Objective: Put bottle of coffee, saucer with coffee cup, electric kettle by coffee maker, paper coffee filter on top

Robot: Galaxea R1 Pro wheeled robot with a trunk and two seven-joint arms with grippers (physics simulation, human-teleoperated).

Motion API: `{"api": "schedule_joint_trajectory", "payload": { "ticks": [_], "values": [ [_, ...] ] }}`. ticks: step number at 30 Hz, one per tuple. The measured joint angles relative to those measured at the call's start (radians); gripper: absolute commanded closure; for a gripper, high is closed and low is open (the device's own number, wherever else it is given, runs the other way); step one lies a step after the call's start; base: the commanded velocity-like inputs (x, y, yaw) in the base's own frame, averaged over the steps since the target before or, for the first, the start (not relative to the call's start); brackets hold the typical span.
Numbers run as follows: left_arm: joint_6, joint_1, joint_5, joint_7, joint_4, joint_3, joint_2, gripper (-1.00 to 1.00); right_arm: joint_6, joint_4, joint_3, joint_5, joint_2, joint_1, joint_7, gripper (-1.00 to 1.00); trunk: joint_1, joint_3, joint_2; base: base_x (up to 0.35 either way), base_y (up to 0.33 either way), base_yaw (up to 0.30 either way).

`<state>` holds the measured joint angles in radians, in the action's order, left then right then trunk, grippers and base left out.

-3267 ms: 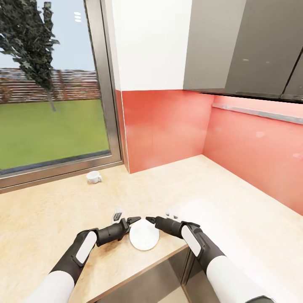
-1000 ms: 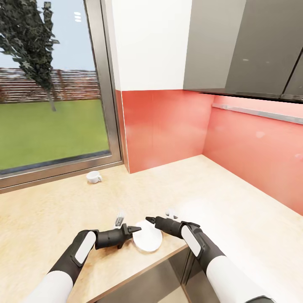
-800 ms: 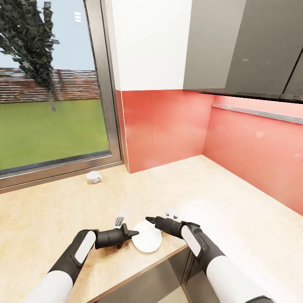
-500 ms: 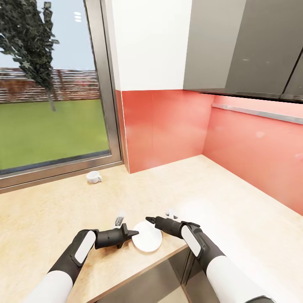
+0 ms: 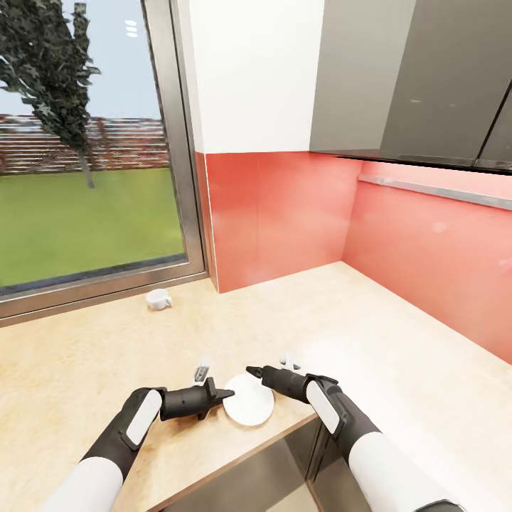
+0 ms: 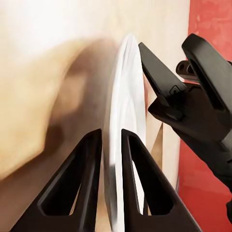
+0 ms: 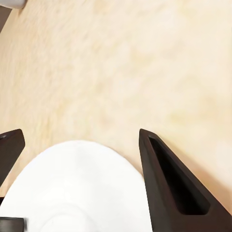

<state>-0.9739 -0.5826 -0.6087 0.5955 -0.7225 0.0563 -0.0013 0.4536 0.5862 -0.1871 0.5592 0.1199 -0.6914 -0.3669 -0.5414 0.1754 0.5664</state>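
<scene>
White against pale wood grain, the saucer (image 5: 248, 404) sits at the near edge of the countertop (image 5: 398, 355), between my two grippers. My left gripper (image 5: 222, 393) comes in low from the saucer's left side; through the left wrist camera I see its two dark fingers (image 6: 87, 169) drawn narrow on either side of the saucer's (image 6: 126, 145) thin rim, which passes edge-on between them, though I cannot tell from that close, blurred view whether the pads are truly pressing it. My right gripper (image 5: 253, 370) hangs at the saucer's far side, just above the plate; in the right wrist camera its fingers (image 7: 169, 179) stand wide apart, with the saucer (image 7: 77, 188) below them and bare countertop (image 7: 125, 63) beyond. The same right gripper (image 6: 166, 89) appears in the left wrist camera, close against the opposite rim of the plate. Well apart from all this, the coffee cup (image 5: 158, 299) stands upright on the countertop near the window frame (image 5: 181, 213), its handle turned toward the red backsplash (image 5: 284, 213). Dark grey wall cabinets (image 5: 427, 78) hang above the corner.
</scene>
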Motion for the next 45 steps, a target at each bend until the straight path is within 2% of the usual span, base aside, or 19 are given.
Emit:
{"api": "schedule_joint_trajectory", "payload": {
  "ticks": [9,13,20,22,26,30,37,38,39,43,45],
  "values": [
    [-0.012,-0.001,0.003,-0.001,-0.004,0.002,0.001,1.00,0.001,0.005,-0.001,-0.005,-0.001,0.000,0.003,-1.00,0.000,0.000,0.000,0.000,0.000,0.000],
    [-0.019,-0.002,0.002,-0.001,-0.008,0.005,0.009,1.00,0.001,0.024,0.006,-0.005,-0.011,0.000,0.005,-1.00,0.000,0.000,0.000,0.000,0.000,0.000],
    [-0.024,-0.010,-0.017,0.004,-0.018,0.007,0.074,1.00,-0.002,0.171,0.011,-0.007,-0.061,0.000,0.012,-1.00,0.000,0.000,0.000,0.000,0.000,0.000],
    [-0.025,-0.011,-0.019,0.007,-0.070,0.008,0.090,1.00,-0.003,0.226,0.010,-0.008,-0.082,0.000,0.011,-1.00,0.000,0.000,0.000,0.000,0.000,0.000],
    [-0.035,-0.007,-0.037,0.010,-0.186,0.009,0.095,1.00,-0.008,0.275,0.008,-0.008,-0.102,0.000,0.006,-1.00,0.000,0.000,0.000,0.000,0.000,0.000],
    [-0.036,-0.002,-0.053,0.011,-0.268,0.009,0.096,1.00,-0.010,0.307,0.006,-0.009,-0.113,0.000,0.005,-1.00,0.000,0.000,0.000,0.000,0.000,0.000],
    [-0.036,0.001,-0.089,0.018,-0.354,0.006,0.098,1.00,-0.010,0.356,0.002,-0.011,-0.124,0.000,0.005,-1.00,0.000,0.000,0.000,-0.045,0.000,0.000],
    [-0.036,0.002,-0.091,0.042,-0.368,0.010,0.107,1.00,-0.009,0.378,0.003,-0.012,-0.147,0.000,0.005,-1.00,-0.001,0.000,-0.001,-0.293,0.000,0.000],
    [-0.036,0.002,-0.091,0.055,-0.370,0.011,0.111,1.00,-0.008,0.381,0.003,-0.011,-0.151,0.000,0.005,-1.00,0.000,0.000,0.000,-0.309,0.000,0.000],
    [-0.032,0.002,-0.090,0.123,-0.372,0.010,0.122,1.00,-0.010,0.386,0.002,-0.012,-0.158,0.001,0.008,-1.00,-0.001,0.000,0.000,-0.328,0.000,0.000],
    [-0.032,0.002,-0.088,0.124,-0.373,0.010,0.122,1.00,-0.010,0.386,0.002,-0.012,-0.158,0.001,0.008,-1.00,-0.001,0.000,0.000,-0.337,0.000,0.008]
  ]
}}
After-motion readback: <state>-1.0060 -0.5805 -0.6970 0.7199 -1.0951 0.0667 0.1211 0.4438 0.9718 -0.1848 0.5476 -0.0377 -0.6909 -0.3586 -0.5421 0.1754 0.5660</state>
